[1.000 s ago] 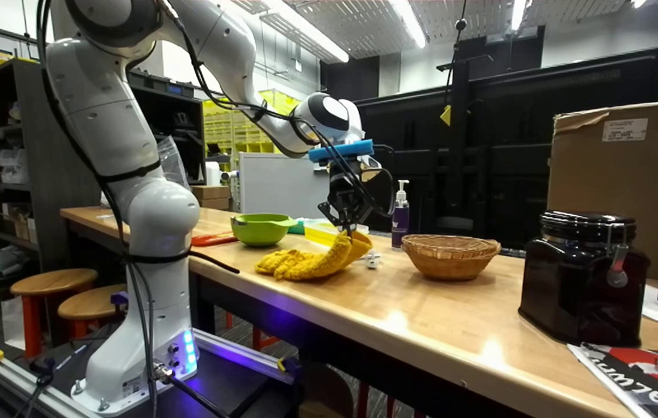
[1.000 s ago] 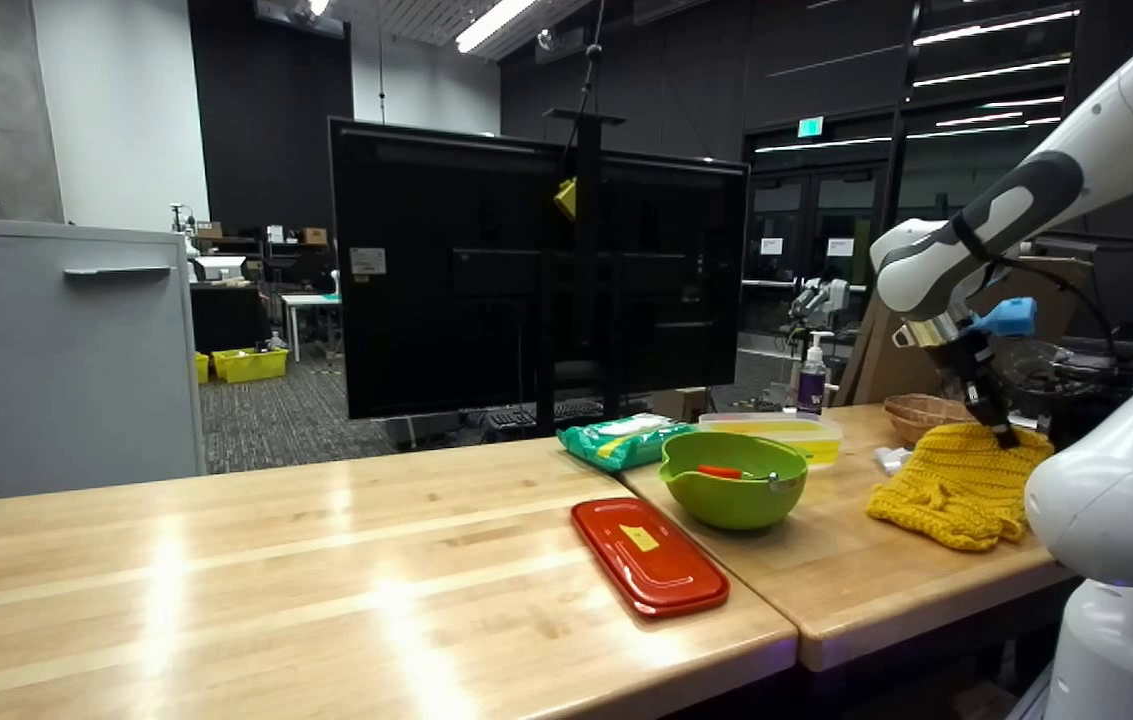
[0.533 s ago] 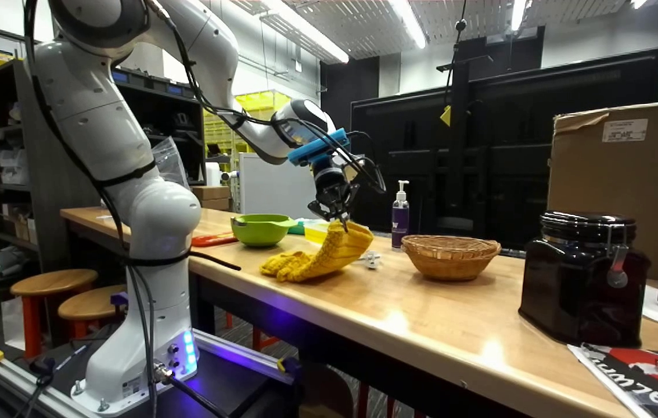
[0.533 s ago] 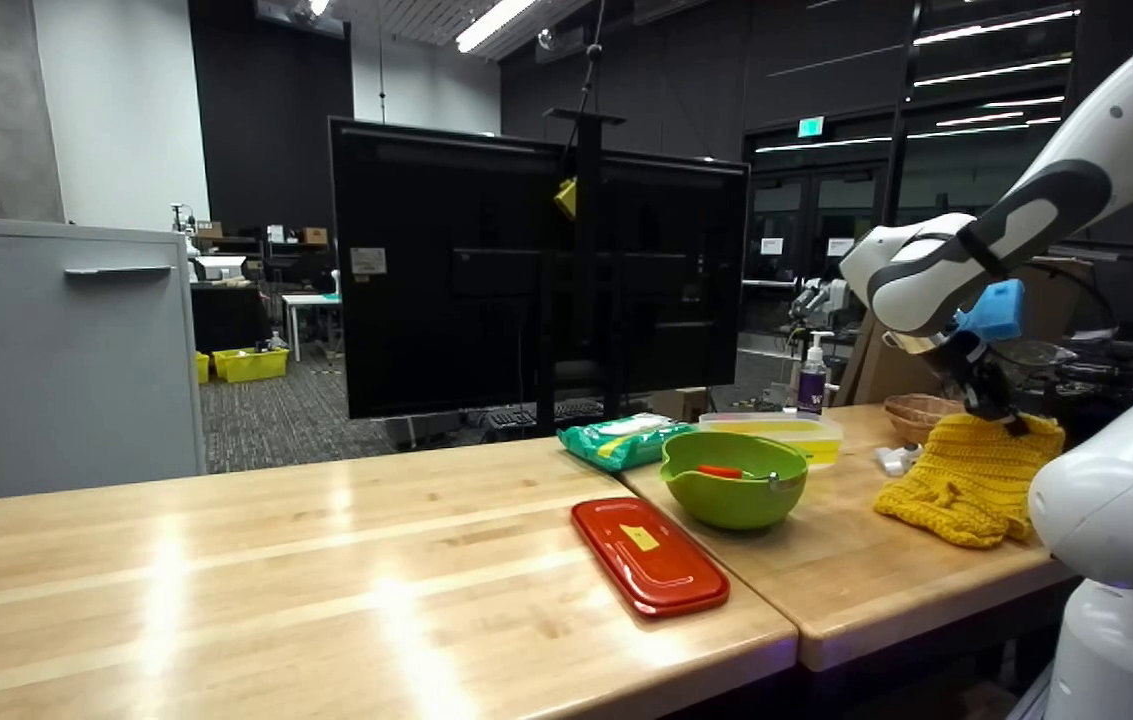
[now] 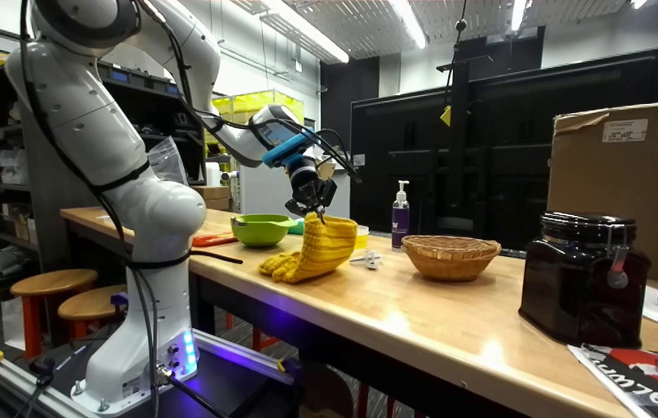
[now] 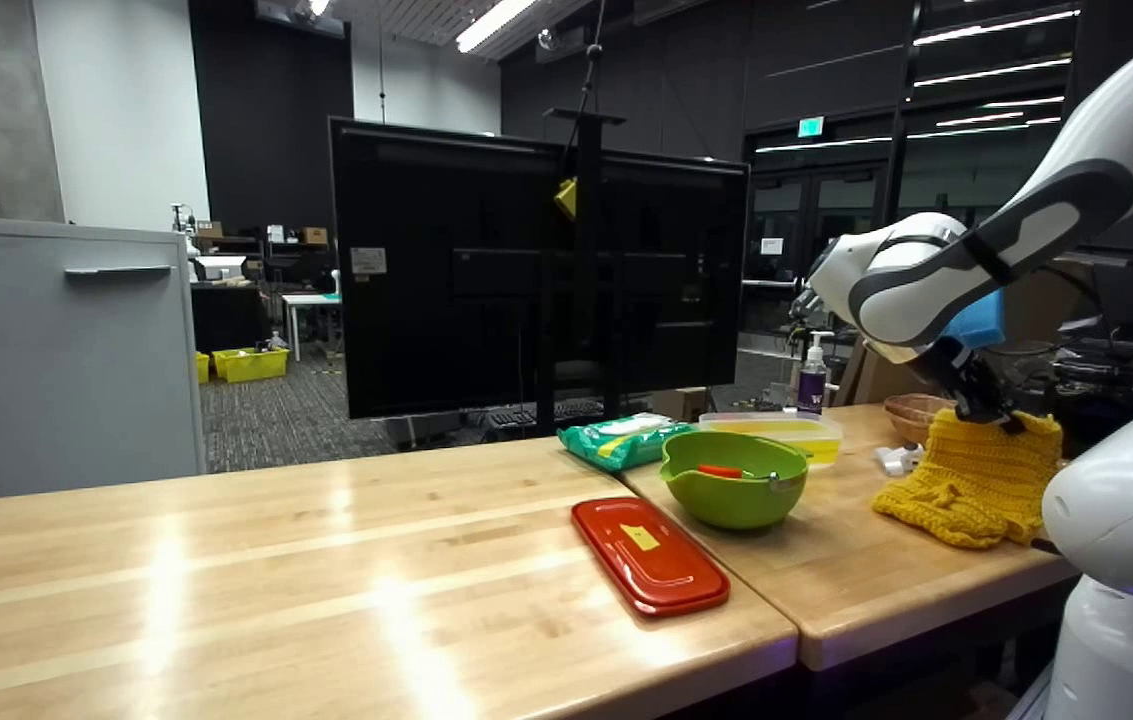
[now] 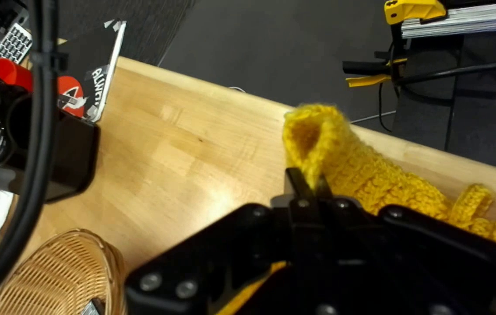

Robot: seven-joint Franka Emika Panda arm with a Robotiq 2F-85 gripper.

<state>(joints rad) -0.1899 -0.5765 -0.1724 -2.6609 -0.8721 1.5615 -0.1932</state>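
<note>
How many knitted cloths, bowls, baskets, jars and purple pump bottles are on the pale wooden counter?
Yellow knitted cloth: 1
Round green plastic bowl: 1
Brown woven wicker basket: 1
Shiny black lidded jar: 1
Purple-and-clear pump bottle: 1
Total: 5

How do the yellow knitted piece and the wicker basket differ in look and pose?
The yellow knitted piece is bent, with one end held up by the hand; the wicker basket stands upright, not held. The yellow knitted piece is bright yellow; the wicker basket is brown. Both touch the wooden table.
</note>
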